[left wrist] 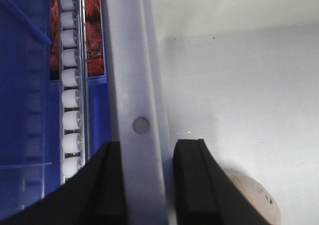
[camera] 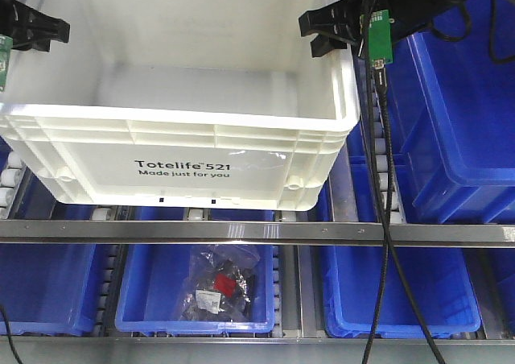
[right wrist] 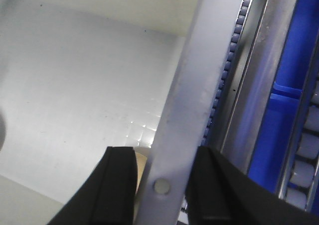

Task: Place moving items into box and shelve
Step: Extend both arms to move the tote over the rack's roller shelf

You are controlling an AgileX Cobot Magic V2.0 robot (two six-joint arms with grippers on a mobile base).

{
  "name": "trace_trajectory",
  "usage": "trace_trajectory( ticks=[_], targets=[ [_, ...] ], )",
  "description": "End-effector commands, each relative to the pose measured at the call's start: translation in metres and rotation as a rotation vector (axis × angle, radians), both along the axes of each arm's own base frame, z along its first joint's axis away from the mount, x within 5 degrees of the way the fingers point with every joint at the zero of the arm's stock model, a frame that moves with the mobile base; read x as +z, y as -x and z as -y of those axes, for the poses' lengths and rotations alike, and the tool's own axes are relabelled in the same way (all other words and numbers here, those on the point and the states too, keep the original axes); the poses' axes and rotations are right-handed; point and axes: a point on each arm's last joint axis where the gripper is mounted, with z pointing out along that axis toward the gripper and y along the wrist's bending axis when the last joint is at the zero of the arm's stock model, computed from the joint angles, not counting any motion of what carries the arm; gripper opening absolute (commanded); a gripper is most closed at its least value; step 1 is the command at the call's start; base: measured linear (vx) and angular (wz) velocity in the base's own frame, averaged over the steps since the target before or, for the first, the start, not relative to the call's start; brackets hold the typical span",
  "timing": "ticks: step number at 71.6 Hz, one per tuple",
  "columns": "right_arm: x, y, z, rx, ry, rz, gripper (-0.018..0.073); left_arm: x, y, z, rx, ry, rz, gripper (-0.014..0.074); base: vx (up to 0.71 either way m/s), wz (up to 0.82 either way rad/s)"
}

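Observation:
A white box (camera: 209, 138) marked "Totelife 521" is held up above the shelf lanes, its front stopping short of the metal rail. My left gripper (camera: 32, 27) straddles the box's left rim (left wrist: 132, 75), one finger outside and one inside, shut on it (left wrist: 144, 185). My right gripper (camera: 330, 32) straddles the right rim (right wrist: 189, 75) in the same way, shut on it (right wrist: 162, 185). A beige round item (left wrist: 254, 200) lies on the box floor by the left gripper. A tan item (right wrist: 142, 160) shows inside by the right gripper.
A metal shelf rail (camera: 257, 232) runs across below the box. White rollers (left wrist: 70, 100) line the shelf lanes. Blue bins stand to the right (camera: 459, 122) and below; one lower bin (camera: 145, 299) holds bagged parts (camera: 217, 287). A black cable (camera: 385, 179) hangs at right.

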Motion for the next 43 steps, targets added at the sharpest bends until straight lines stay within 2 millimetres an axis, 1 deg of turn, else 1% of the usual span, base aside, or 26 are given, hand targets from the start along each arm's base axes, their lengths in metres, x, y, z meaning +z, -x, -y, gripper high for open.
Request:
trace_trajectory(
  ticks=[1, 21, 43],
  targets=[
    [0.05, 0.008, -0.011, 0.019, -0.167, 0.222, -0.0012, 0.032, -0.004, 0.007, -0.017, 0.045, 0.215, -0.0017, 0.0, 0.0],
    [0.041, -0.005, -0.013, 0.007, -0.157, 0.255, -0.0012, 0.008, -0.029, 0.01, 0.006, 0.074, 0.201, -0.0017, 0.0, 0.0],
    [0.022, -0.018, -0.017, 0.018, -0.127, 0.243, -0.0012, -0.012, -0.044, 0.012, 0.007, 0.071, 0.163, -0.0017, 0.0, 0.0]
  ],
)
